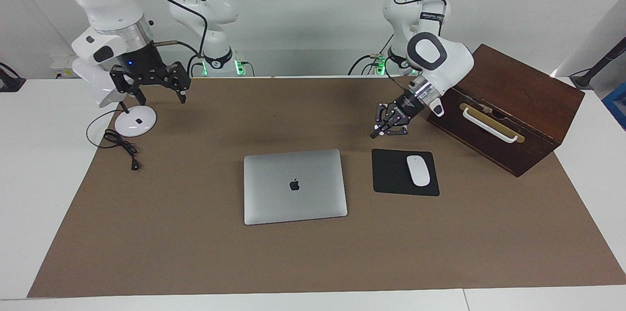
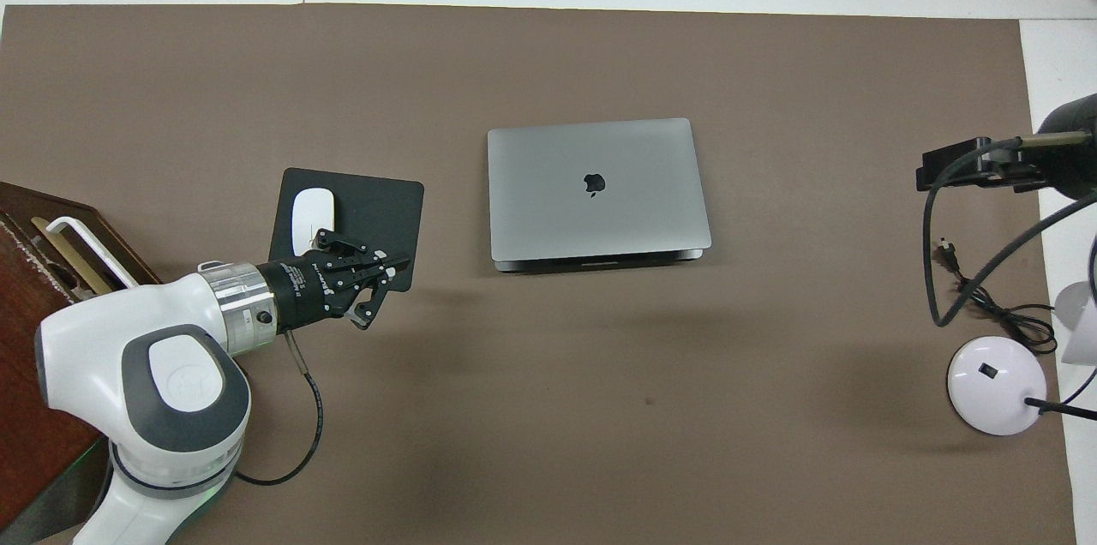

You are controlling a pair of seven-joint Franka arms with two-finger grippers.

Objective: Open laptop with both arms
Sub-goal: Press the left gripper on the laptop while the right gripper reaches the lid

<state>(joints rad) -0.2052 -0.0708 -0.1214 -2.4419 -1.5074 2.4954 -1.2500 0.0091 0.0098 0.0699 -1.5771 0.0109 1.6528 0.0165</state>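
The silver-grey laptop (image 1: 295, 186) (image 2: 597, 185) lies closed and flat in the middle of the brown mat, logo up. My left gripper (image 1: 375, 132) (image 2: 399, 261) is shut with nothing in it. It hangs low over the corner of the black mouse pad (image 1: 391, 174) that is nearest the robots and the laptop, well apart from the laptop. My right gripper (image 1: 161, 99) is open and empty, raised over the mat's edge beside the white round base (image 1: 135, 121) at the right arm's end.
A white mouse (image 1: 418, 170) rests on the mouse pad. A dark wooden box (image 1: 518, 100) with a white handle stands at the left arm's end. A black cable (image 1: 120, 144) lies by the white base. The brown mat (image 1: 313, 262) covers most of the table.
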